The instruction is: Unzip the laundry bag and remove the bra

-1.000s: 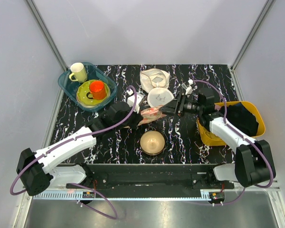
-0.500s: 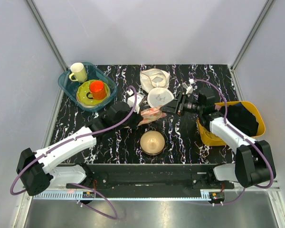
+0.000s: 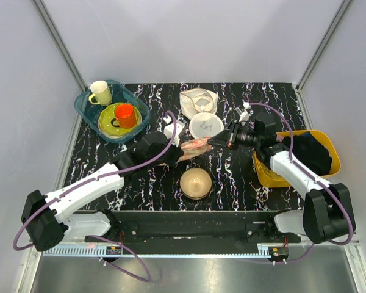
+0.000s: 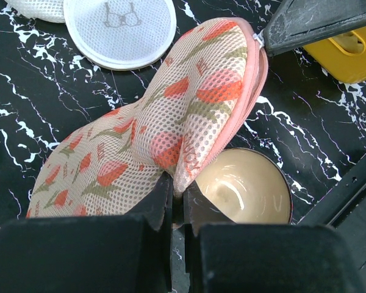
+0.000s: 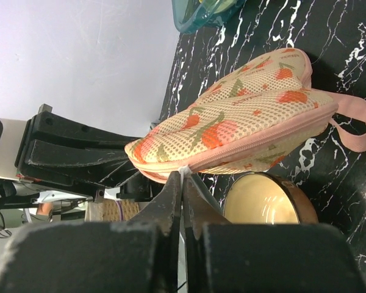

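The laundry bag is a salmon-pink mesh pouch with orange and green marks, held up off the table between both arms. Its zipper runs shut along the pink edge. My left gripper is shut on the bag's lower fabric edge. My right gripper is shut on the small white zipper pull at the bag's end, seen in the top view at the bag's right tip. The bra is hidden.
A tan dome bowl sits just below the bag. A round white mesh disc and another mesh pouch lie behind. A teal bin with cups stands back left, and a yellow bin with dark cloth at the right.
My right gripper's jaws have come together from open onto the zipper pull. The left gripper and the bag have stayed put.
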Controlling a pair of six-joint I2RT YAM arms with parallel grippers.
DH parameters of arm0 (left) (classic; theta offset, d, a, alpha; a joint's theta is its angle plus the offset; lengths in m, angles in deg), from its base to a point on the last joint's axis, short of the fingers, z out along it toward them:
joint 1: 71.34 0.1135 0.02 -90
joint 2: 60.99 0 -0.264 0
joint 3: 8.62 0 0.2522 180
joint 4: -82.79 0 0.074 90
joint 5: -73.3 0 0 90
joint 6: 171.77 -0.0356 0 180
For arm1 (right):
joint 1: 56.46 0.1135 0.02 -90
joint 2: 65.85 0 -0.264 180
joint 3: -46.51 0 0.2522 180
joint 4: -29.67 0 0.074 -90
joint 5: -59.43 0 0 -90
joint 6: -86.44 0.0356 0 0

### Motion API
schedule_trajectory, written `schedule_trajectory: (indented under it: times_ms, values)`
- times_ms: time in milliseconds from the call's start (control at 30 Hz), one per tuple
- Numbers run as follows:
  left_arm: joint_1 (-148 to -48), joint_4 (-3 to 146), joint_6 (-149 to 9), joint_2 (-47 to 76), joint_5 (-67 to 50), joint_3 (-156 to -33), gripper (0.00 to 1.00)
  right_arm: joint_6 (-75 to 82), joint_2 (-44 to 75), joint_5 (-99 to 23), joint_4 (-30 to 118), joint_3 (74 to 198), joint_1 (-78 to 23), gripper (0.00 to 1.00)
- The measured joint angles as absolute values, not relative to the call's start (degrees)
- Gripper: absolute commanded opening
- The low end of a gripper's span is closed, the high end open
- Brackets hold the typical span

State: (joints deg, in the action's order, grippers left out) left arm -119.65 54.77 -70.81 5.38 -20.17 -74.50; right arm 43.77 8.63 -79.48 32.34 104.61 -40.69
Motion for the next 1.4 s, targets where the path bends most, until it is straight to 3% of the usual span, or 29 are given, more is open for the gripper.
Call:
schedule_trajectory:
  times_ms: [600,733,767,1033,1400]
  values:
    - [-119.72,55.71,-70.83,4.0,-20.19,-72.83,0.0,36.82,4.22,-72.7,42.42,104.74,-43.95,0.0]
    - [-119.76,55.75,-71.33,4.42,-20.06,-72.88,0.96,36.82,3.69,-72.29,43.16,104.74,-43.93,0.0]
    - [-119.76,55.54,-71.24,4.96,-19.84,-73.05,0.99,36.87,3.45,-72.09,43.22,104.74,-43.93,0.0]
    - [-119.92,47.76,-70.74,14.03,-18.29,-83.85,0.99,38.73,1.16,-68.26,43.84,108.5,-38.35,0.0]
    - [-122.63,46.95,-68.16,7.96,-16.37,-88.27,0.99,40.74,-0.44,-67.21,45.1,109.87,-35.67,0.0]
